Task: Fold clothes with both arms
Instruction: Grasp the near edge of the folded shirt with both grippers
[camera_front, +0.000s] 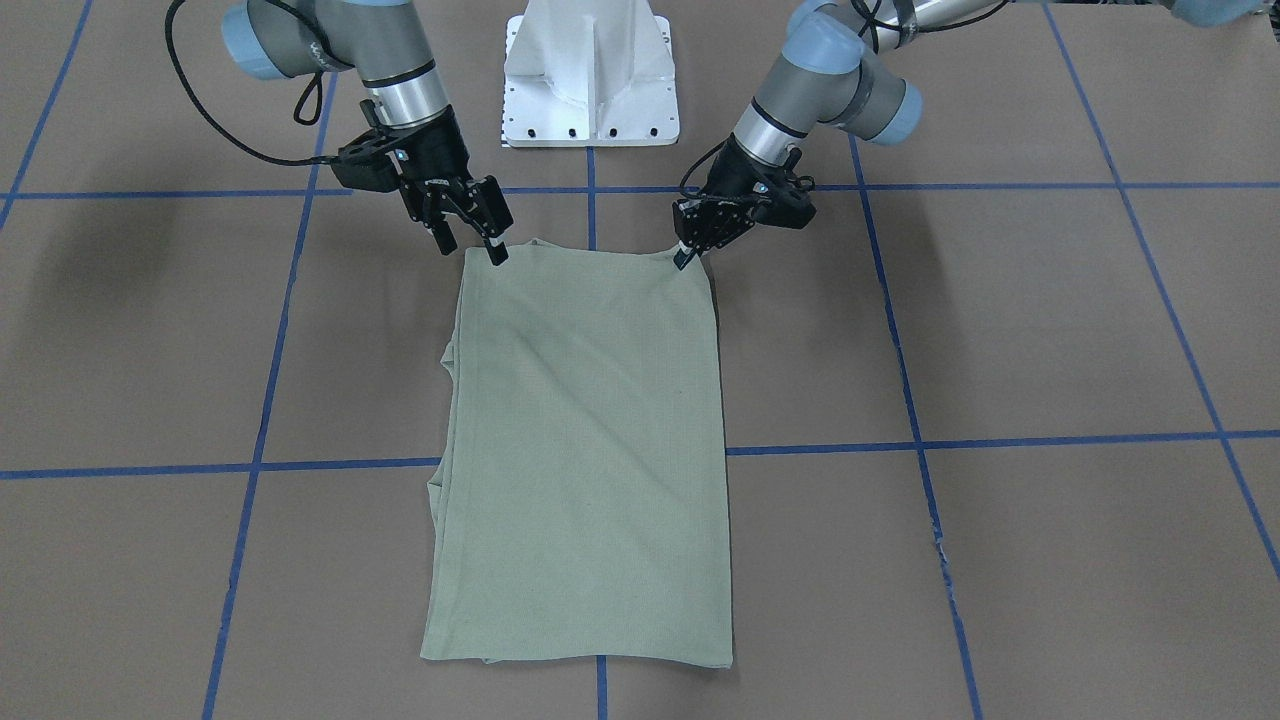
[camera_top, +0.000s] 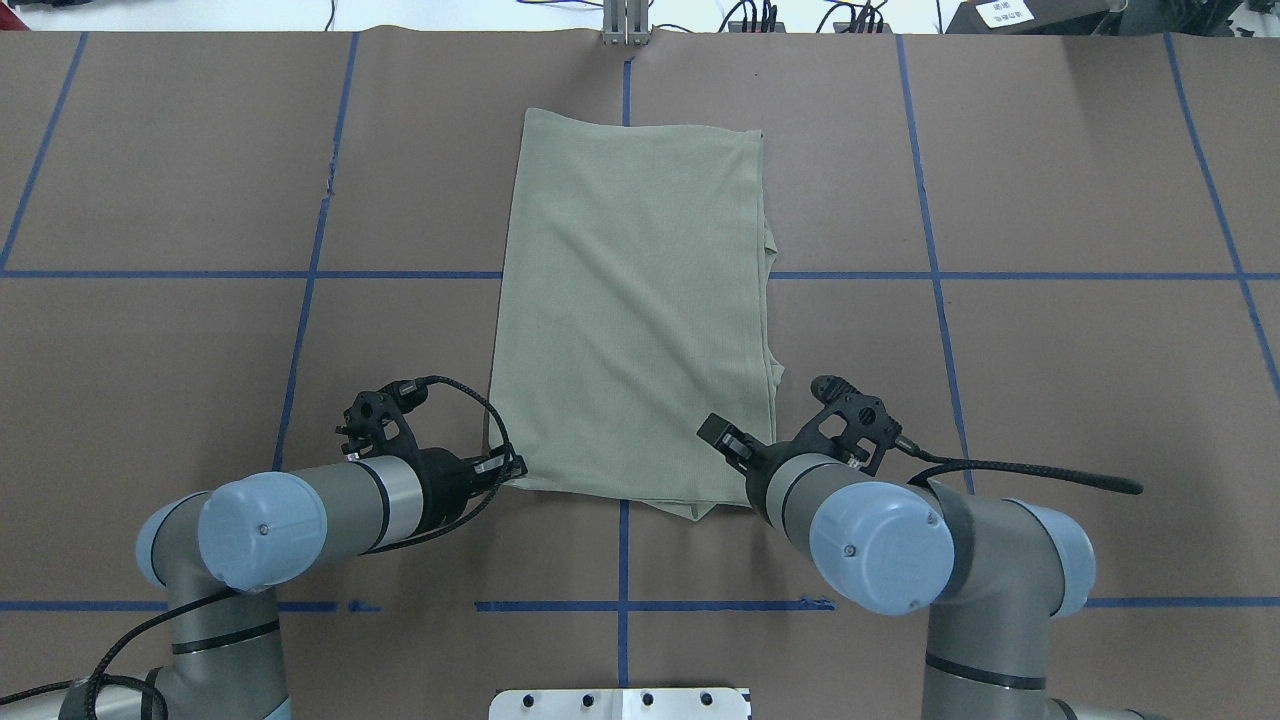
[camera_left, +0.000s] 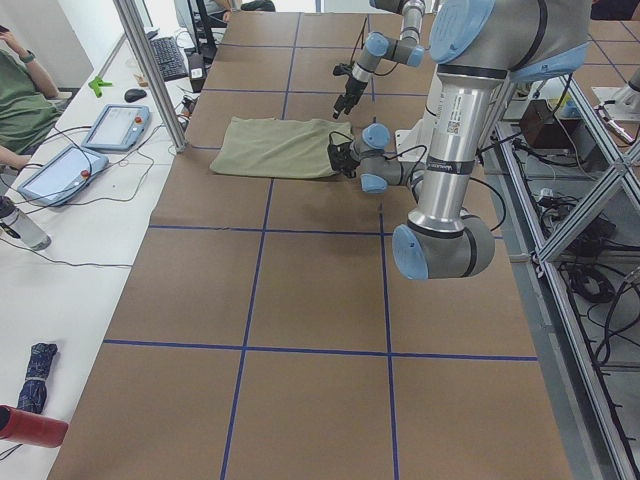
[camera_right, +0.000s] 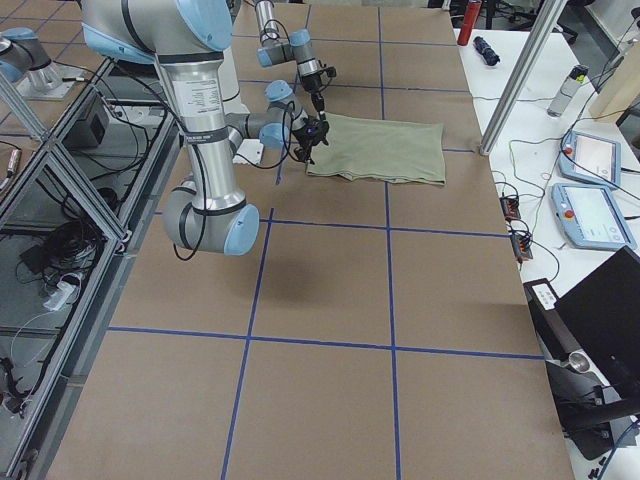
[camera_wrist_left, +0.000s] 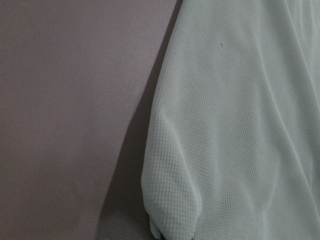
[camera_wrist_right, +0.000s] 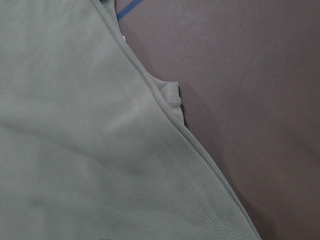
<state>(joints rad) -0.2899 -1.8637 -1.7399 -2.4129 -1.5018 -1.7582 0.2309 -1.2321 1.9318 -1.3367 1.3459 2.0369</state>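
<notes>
Right gripper (camera_front: 468, 240) is hanging spread wide, just above the shirt (camera_front: 590, 430) at its near right corner. Left gripper (camera_front: 690, 250) is sitting at the near left corner, fingers bunched close; cloth is pinched between them. Shirt is lying flat mid-table (camera_front: 1050, 330), folded into a long rectangle running from the robot's end toward the far end. Under-layers are peeking out along its right edge.

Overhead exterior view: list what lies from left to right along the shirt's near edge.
left arm → left gripper → shirt → right gripper → right arm
</notes>
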